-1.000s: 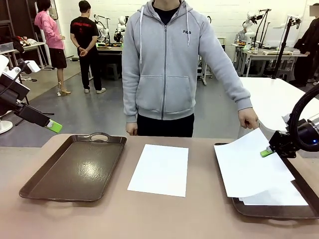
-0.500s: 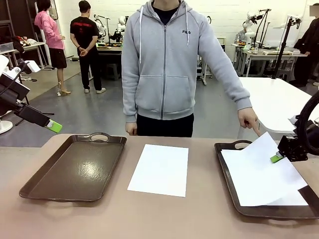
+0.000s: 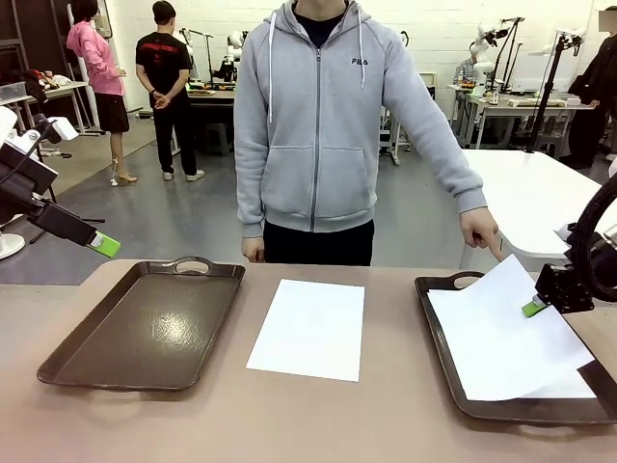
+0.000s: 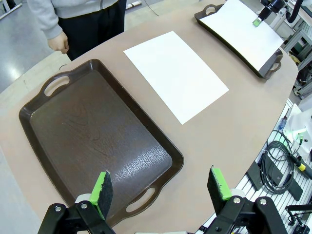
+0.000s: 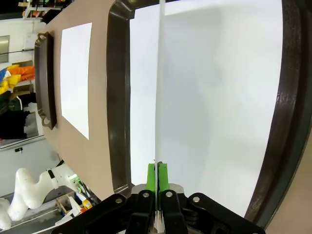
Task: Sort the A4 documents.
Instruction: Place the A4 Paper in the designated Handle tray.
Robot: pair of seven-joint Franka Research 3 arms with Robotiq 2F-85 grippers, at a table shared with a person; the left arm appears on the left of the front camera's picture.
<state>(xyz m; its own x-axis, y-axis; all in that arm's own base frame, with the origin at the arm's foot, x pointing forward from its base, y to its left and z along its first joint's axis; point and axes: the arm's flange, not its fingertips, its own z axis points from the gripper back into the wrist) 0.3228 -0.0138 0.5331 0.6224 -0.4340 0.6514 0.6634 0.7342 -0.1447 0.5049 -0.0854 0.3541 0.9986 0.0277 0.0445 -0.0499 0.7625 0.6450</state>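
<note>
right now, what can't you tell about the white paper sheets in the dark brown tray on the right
Sheet count in the dark brown right tray: in the front view, the lifted white paper sheet pinched by the right gripper covers the rest.
Tray's right rim: cut off by the front view's edge.
Print on sheets: none seen; can't tell on the hidden sides.

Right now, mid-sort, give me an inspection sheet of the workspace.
Surface: brown table, flat, no spills seen.
Job's things: one A4 sheet flat between the trays; held sheet raised at one edge over the right tray, another sheet under it; left tray holds no sheet.
Clutter: nothing seen.
Grippers: left gripper open, raised near the left tray; right gripper shut on the held sheet's edge.
Cables: black cable looping at the right arm; cable bundle beside the table edge.
Surroundings: person at the far side, hand near the right tray's handle.
</note>
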